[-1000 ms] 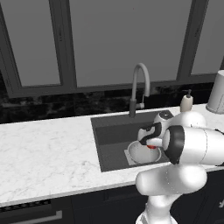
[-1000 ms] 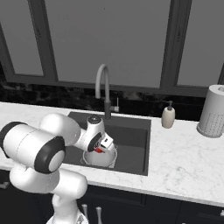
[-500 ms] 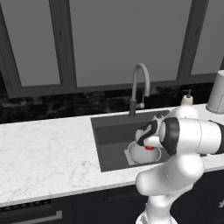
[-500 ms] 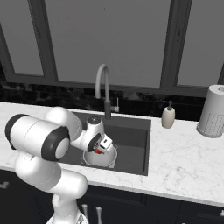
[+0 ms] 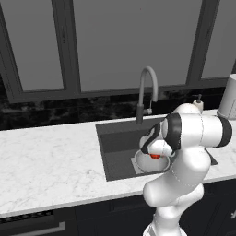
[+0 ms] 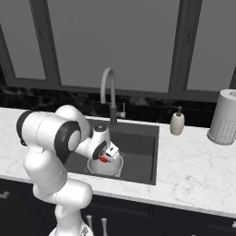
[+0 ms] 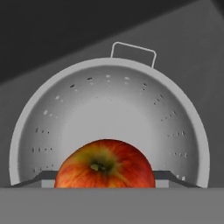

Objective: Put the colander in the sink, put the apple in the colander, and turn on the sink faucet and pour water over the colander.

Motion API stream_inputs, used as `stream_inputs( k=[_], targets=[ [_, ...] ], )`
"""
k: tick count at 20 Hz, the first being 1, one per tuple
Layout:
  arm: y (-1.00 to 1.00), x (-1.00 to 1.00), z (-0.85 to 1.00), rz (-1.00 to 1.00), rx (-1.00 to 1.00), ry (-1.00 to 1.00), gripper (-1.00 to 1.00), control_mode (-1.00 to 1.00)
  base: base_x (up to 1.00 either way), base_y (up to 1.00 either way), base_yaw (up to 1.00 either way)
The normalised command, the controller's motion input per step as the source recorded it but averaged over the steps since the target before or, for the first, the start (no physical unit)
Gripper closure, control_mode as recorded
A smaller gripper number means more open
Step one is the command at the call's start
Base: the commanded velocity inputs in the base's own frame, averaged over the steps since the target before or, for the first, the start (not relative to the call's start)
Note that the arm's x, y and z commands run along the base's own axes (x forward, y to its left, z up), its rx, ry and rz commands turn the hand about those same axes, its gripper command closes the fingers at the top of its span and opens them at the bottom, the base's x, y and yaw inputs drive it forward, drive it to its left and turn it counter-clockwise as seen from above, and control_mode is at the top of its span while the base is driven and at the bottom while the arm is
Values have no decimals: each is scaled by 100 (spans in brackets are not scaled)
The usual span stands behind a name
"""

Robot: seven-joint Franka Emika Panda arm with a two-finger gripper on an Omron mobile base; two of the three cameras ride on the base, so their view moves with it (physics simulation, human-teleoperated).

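Note:
The silver colander [image 7: 109, 105] sits in the dark sink [image 5: 117, 143], on its lighter bottom square. My gripper [image 7: 107, 177] hangs just over the bowl, shut on the red-orange apple [image 7: 105, 168], whose sides meet both fingertips. In the base views the apple [image 5: 156, 156] [image 6: 104, 160] shows as a red spot under my hand, above the colander [image 6: 116, 167] [image 5: 144, 163]. The gooseneck faucet [image 5: 146, 87] [image 6: 108, 85] stands behind the sink [image 6: 138, 147], with no water running.
A cream soap pump bottle [image 6: 177, 123] and a paper towel roll [image 6: 223, 117] stand on the marble counter [image 5: 50, 161] right of the sink. Dark windows run along the back wall. My own arm bulks over the sink's front edge.
My upper arm has swung and drawn in over the sink. The hand and apple stayed over the colander, shifting only slightly left.

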Motion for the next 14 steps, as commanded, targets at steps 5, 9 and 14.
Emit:
stream_inputs(
  k=[5, 9, 14],
  targets=[
    [0, 17, -24, 0, 0, 0, 100, -100, 0, 0, 0],
    [0, 12, -22, 0, 0, 0, 100, -100, 0, 0, 0],
    [0, 14, -21, 0, 0, 0, 100, -100, 0, 0, 0]
  ],
)
